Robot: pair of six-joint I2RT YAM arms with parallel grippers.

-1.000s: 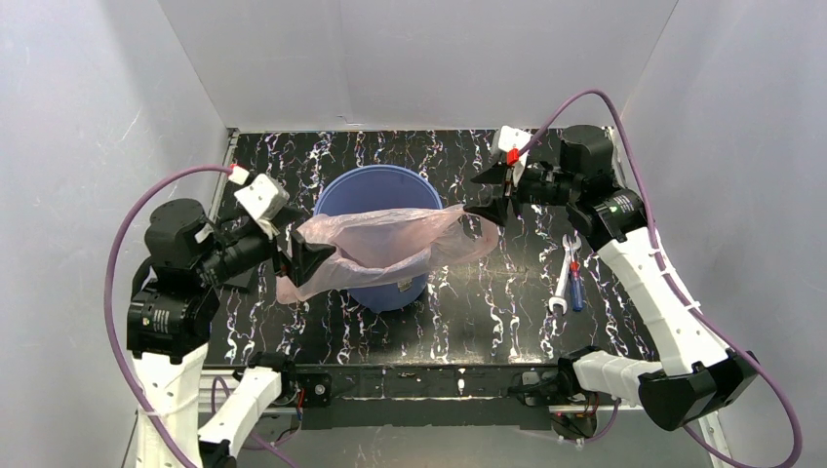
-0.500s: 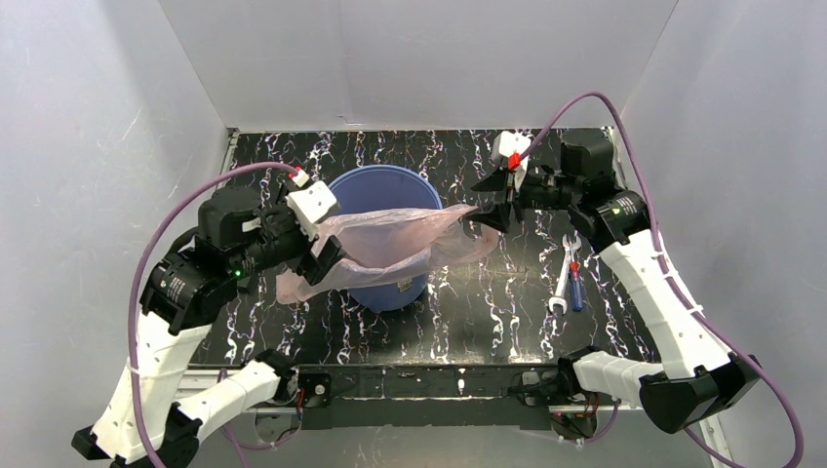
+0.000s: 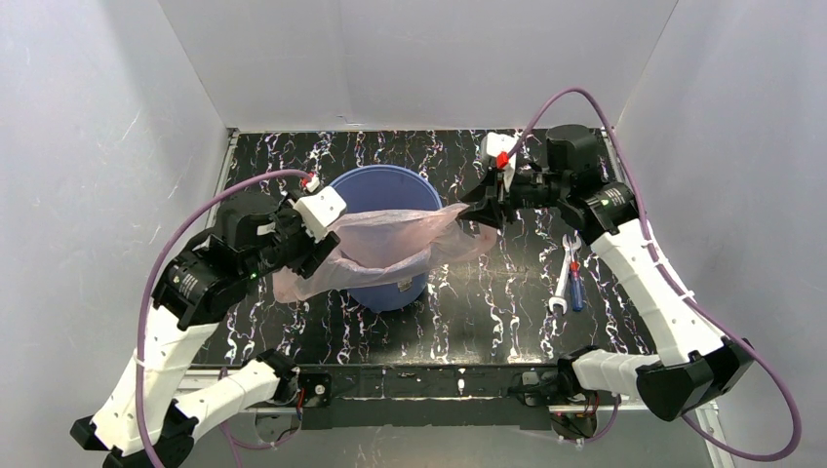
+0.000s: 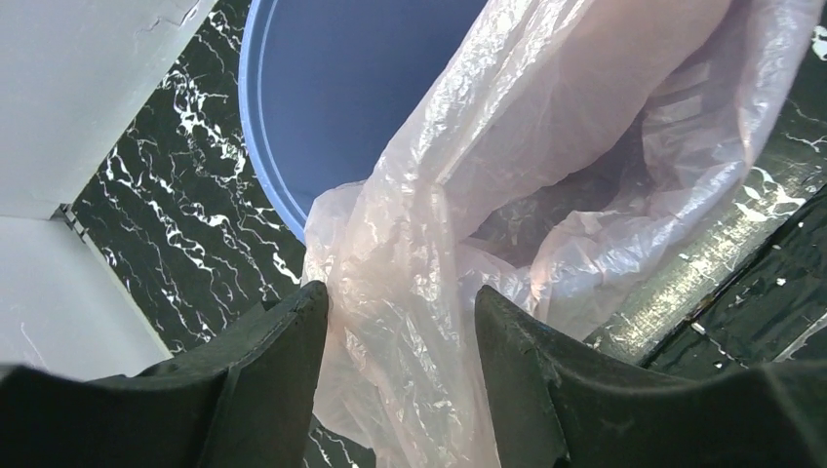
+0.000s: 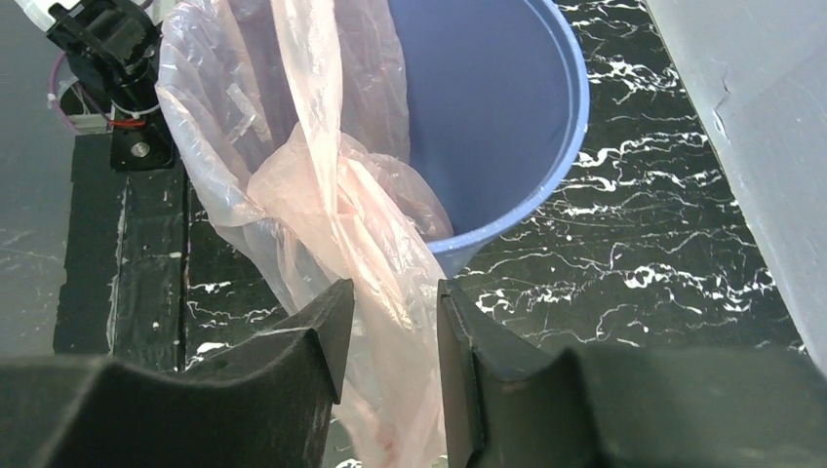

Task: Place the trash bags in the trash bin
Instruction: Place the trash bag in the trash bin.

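The pale-pink trash bag (image 3: 390, 244) lies draped across the mouth of the blue trash bin (image 3: 375, 180), with one end hanging over each side. My left gripper (image 3: 327, 255) is at the bin's left side. In the left wrist view its jaws (image 4: 402, 297) stand apart, with the bag's (image 4: 507, 146) crinkled film between them and the bin (image 4: 341, 88) beyond. My right gripper (image 3: 473, 210) is at the bin's right rim. Its jaws (image 5: 393, 292) stand a narrower gap apart, and a twisted strand of the bag (image 5: 322, 195) hangs between them beside the bin (image 5: 488, 97).
A wrench (image 3: 564, 278) and a screwdriver (image 3: 575, 283) lie on the black marbled table to the right of the bin. White walls enclose the table on three sides. The black mounting rail (image 3: 419, 382) runs along the near edge.
My left arm has swung in to the bin's left side, and its jaws have narrowed around the bag's left end. My right gripper has shifted slightly left with narrower jaws.
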